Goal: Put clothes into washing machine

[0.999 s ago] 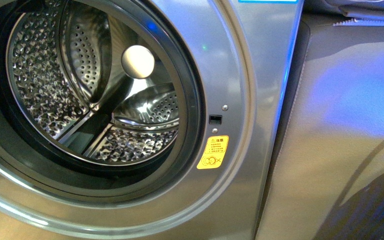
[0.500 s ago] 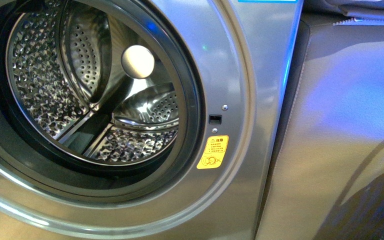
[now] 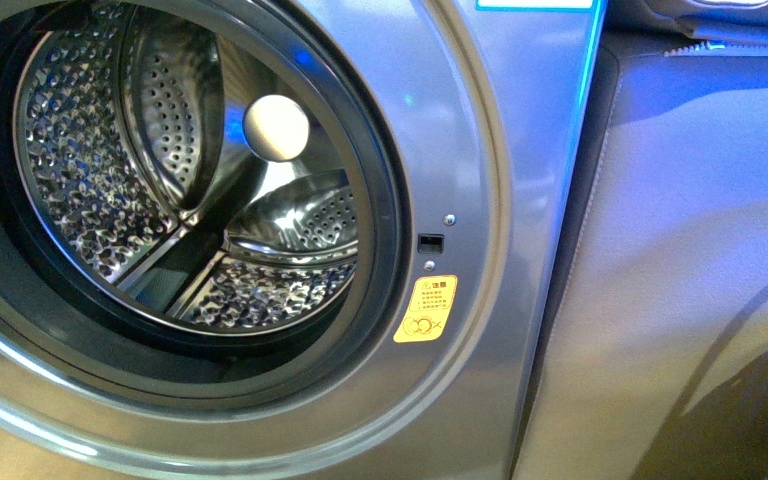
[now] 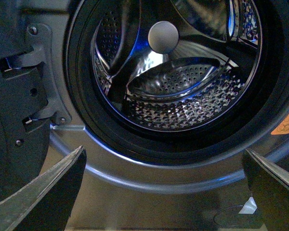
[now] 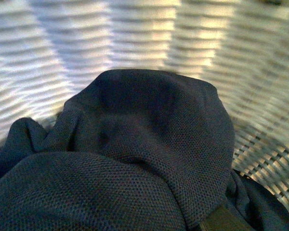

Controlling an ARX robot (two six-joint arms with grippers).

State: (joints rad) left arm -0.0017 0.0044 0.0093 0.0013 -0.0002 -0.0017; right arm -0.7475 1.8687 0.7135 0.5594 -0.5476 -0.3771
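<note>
Left pincer (image 4: pixel 164 150) gapes wide and empty before the washer (image 3: pixel 480 150), likely aimed at its open drum (image 4: pixel 183 96); right pincer is unseen, so its grip I cannot tell; clothes (image 5: pixel 135 144) lie heaped in a woven basket (image 5: pixel 135 33) close under that wrist; nothing blocks the way in; a grey panel (image 3: pixel 680 250) stands beside.

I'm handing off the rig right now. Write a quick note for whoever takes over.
Left gripper: open, empty, facing the silver-grey front-loading washing machine.
Right gripper: not visible; its camera is close over the dark grey twill garment, lying in a pale woven basket.
Done: porthole open, no clothes visible in the perforated steel drum.
To do: grasp the garment, carry it into the drum.
</note>
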